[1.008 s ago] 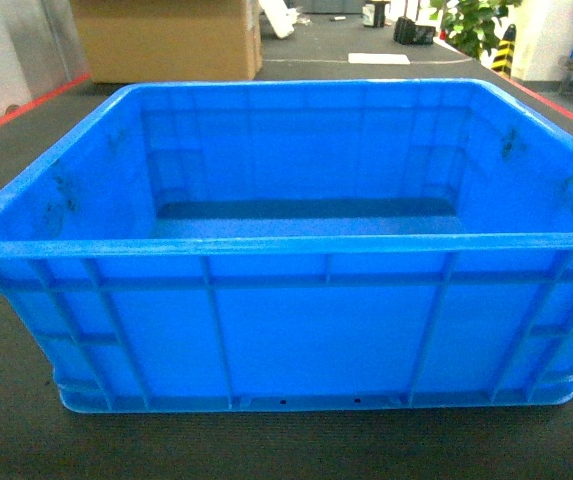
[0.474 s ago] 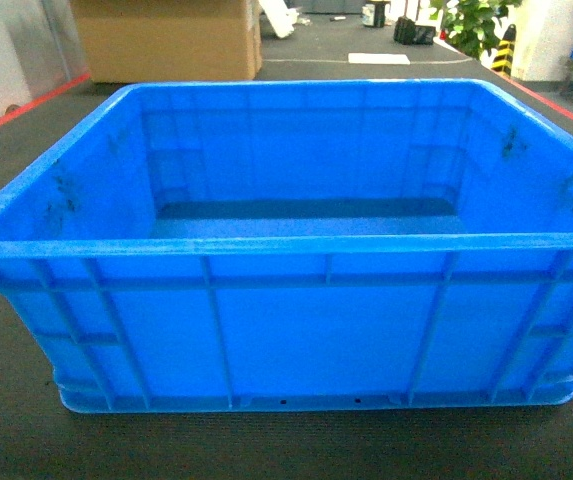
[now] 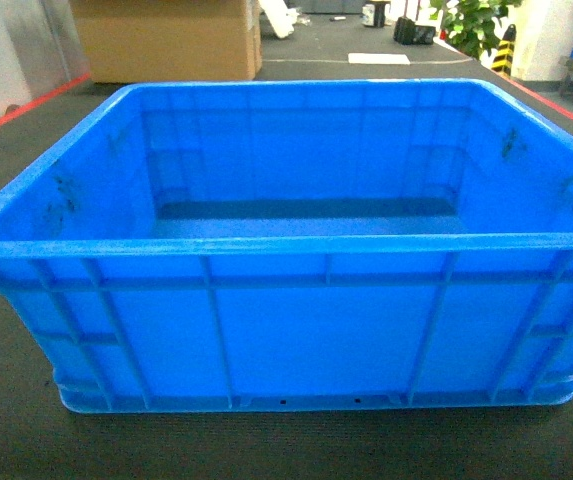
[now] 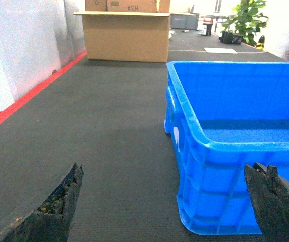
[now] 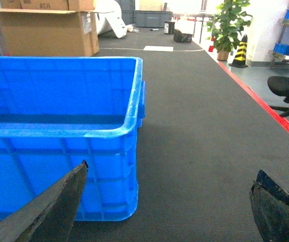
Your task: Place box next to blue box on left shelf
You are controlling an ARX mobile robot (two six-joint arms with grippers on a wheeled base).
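Dark matting carries the box (image 3: 286, 250) (empty) between both spread-wide pincers (image 4: 169, 201) (image 5: 169, 201).

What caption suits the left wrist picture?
Open left pincer straddling the near corner of the empty blue box on dark floor.

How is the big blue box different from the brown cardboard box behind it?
The blue box is bright blue plastic with ribbed walls; the cardboard box is plain brown. The blue box sits close in front of the robot, while the cardboard box stands far back by the wall. The blue box has an open top with a thick rim and nothing visible inside; the cardboard box has flaps folded out at its top. Both rest on the dark floor.
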